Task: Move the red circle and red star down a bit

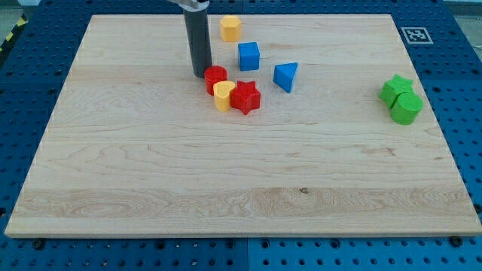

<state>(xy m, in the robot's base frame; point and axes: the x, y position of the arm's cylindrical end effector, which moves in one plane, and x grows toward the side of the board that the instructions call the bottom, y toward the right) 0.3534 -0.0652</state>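
Note:
The red circle (215,76) lies above the middle of the wooden board (241,181), touching a yellow heart (223,95) just below it. The red star (245,97) sits right of the yellow heart, touching it. My tip (200,74) stands just left of the red circle, close to or touching its upper left side. The rod rises to the view's top.
A yellow block (230,28) lies near the board's top edge. A blue cube (248,56) and a blue triangle (285,76) lie to the right of the rod. A green star (396,88) and a green block (407,108) sit together at the right edge.

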